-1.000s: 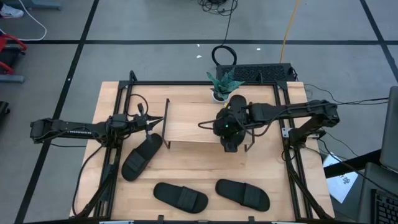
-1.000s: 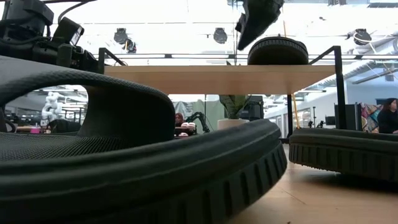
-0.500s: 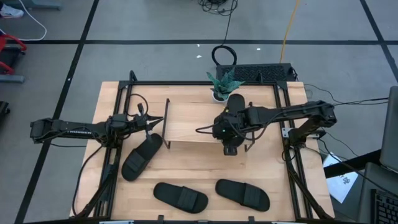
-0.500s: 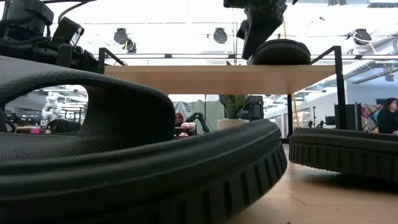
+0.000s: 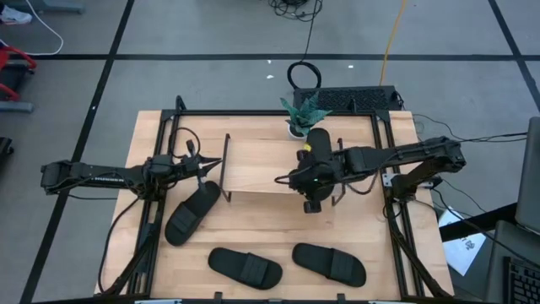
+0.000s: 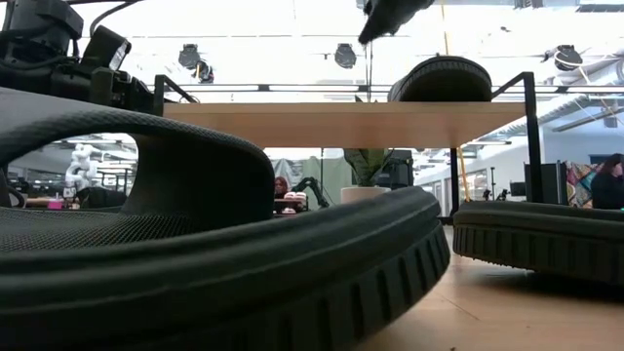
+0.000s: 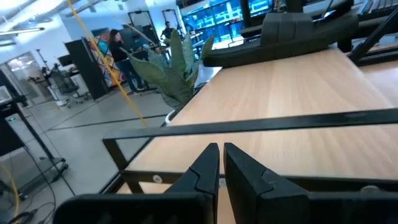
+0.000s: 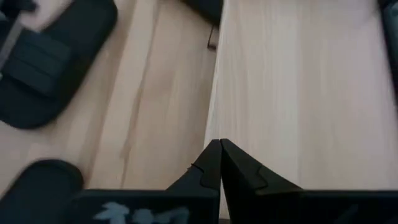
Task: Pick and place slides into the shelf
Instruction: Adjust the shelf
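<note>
- Right gripper (image 5: 309,205) has lifted since 0.5 s ago: in the low view it now sits near the top edge, clear above the slide on the shelf; before, it was right down at that slide.
- Right arm also shifted a bit along the shelf in the high view.
- Left arm, 3 table slides unchanged.
- Right jaws together, holding nothing; the right wrist view shows fingers (image 8: 214,163) meeting over the shelf (image 5: 261,169) front edge.
- Left gripper (image 5: 213,163) jaws nearly together, thin gap, nothing held; parked at the shelf's left end.
- Slide 1 (image 6: 441,80) lies on the shelf board at its right end, below the right gripper and apart from it.
- Slide 2 (image 5: 191,213) on the table near the left gripper, no contact.
- Slides 3 (image 5: 245,267) and 4 (image 5: 329,263) at the table's front edge, well apart from both grippers.
</note>
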Robot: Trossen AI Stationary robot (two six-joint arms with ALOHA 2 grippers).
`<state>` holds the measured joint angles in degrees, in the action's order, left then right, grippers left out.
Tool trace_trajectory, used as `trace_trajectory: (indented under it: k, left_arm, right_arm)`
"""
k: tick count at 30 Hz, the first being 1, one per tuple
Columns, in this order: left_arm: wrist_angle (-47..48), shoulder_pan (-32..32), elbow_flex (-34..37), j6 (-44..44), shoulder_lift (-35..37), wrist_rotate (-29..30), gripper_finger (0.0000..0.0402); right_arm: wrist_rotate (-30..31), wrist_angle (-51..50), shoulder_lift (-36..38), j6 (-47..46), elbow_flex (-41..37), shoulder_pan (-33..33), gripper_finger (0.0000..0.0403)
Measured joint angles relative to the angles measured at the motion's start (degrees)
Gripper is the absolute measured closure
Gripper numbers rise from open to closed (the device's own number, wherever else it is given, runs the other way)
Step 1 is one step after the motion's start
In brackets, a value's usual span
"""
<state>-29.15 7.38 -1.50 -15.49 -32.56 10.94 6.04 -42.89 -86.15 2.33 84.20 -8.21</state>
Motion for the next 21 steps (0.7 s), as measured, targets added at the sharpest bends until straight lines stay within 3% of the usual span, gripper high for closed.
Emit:
trace_trajectory:
  k: [4,9,12,16,21]
  left_arm:
    - [-1.0,0.0,0.0,-0.1,0.0,3.0,0.0371]
    - [-1.0,0.0,0.0,-0.5,0.0,5.5,0.0371]
    - [-1.0,0.0,0.0,-0.9,0.0,5.7,0.0371]
    - [-1.0,0.0,0.0,-1.2,0.0,5.7,0.0371]
    - [-1.0,0.0,0.0,-1.4,0.0,5.7,0.0371]
  right_arm:
    - [2.0,-1.7,3.9,-2.7,0.1,-3.8,0.0403]
    - [15.3,-9.7,8.8,-9.5,0.0,-13.3,0.0403]
    - [19.9,-12.4,12.0,-15.2,-2.1,-18.1,0.0403]
    - [19.5,-11.4,16.5,-21.9,-8.8,-21.0,0.0403]
    - [10.3,0.3,19.1,-24.8,-20.3,-23.3,0.0403]
